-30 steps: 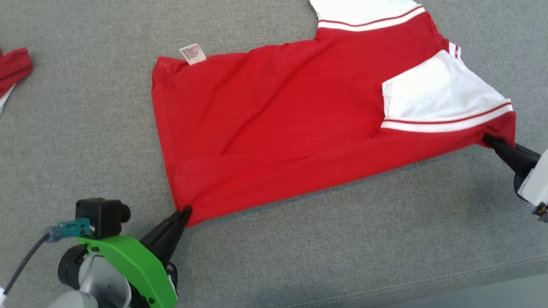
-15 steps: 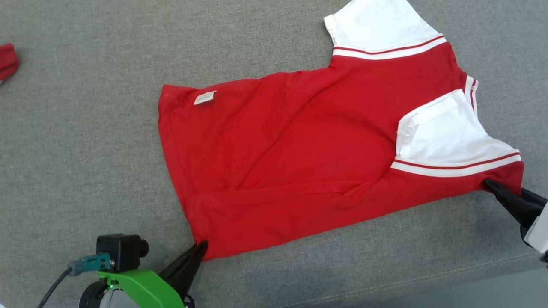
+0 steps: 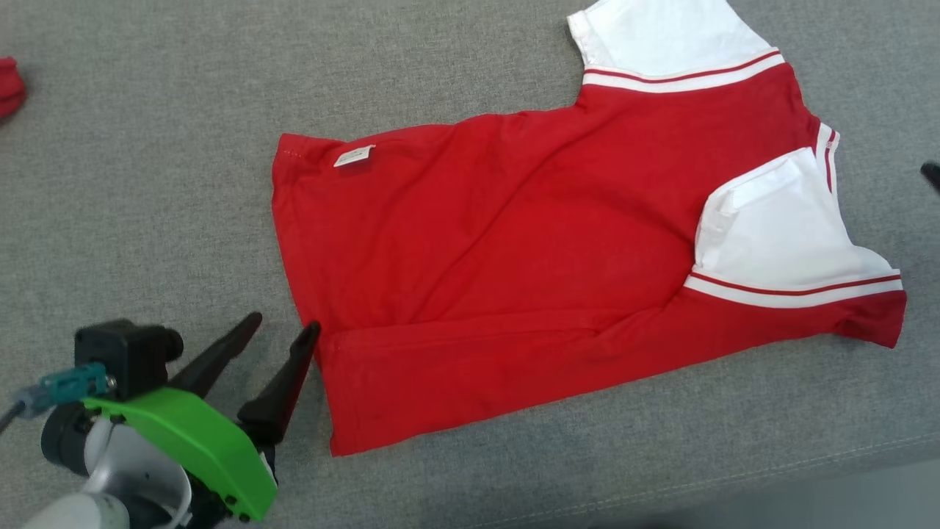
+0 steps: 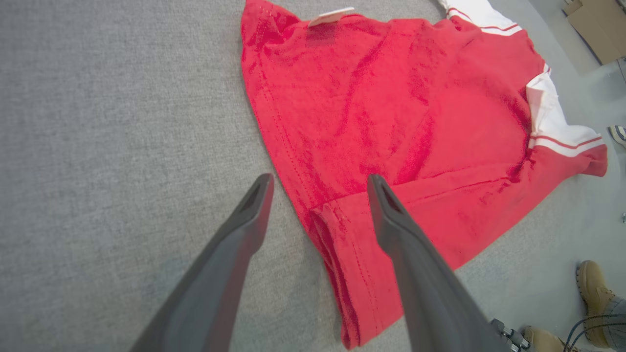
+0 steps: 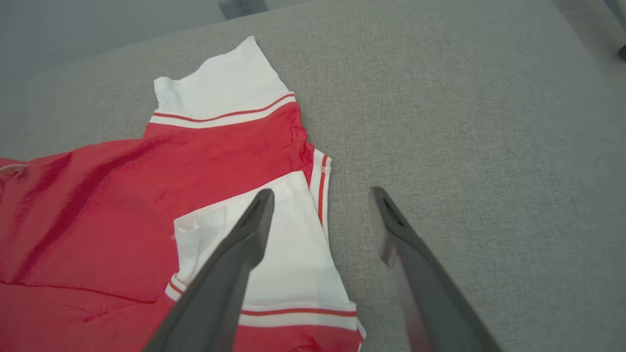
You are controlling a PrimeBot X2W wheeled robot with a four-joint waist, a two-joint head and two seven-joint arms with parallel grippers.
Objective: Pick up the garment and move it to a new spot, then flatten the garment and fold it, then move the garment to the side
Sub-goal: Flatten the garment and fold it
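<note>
Grey woven surface (image 3: 147,220) across head view, stitched seam toward 5 o'clock. Lying flat on it, centre through 3 o'clock: red T-shirt (image 3: 514,257) with white sleeves, a few soft creases, near long edge doubled over on itself. White care label (image 3: 354,156) at shirt's 10 o'clock corner. One white sleeve (image 3: 661,37) at 1 o'clock, second sleeve (image 3: 778,228) folded onto body at 3 o'clock. Scrap of red cloth (image 3: 9,84) at 10 o'clock edge, well apart from shirt.

At 8 o'clock, left gripper (image 3: 285,321), jaws spread wide, grasping nothing; one fingertip just beside shirt's hem edge. Left wrist view: jaws astride that hem edge, one finger over red cloth, other over bare surface; contact cannot be told. Tan boot (image 4: 594,283) of a person at 4 o'clock there.

In right wrist view, right gripper (image 5: 321,191): jaws spread wide, empty, one finger over folded sleeve, other over bare surface.
</note>
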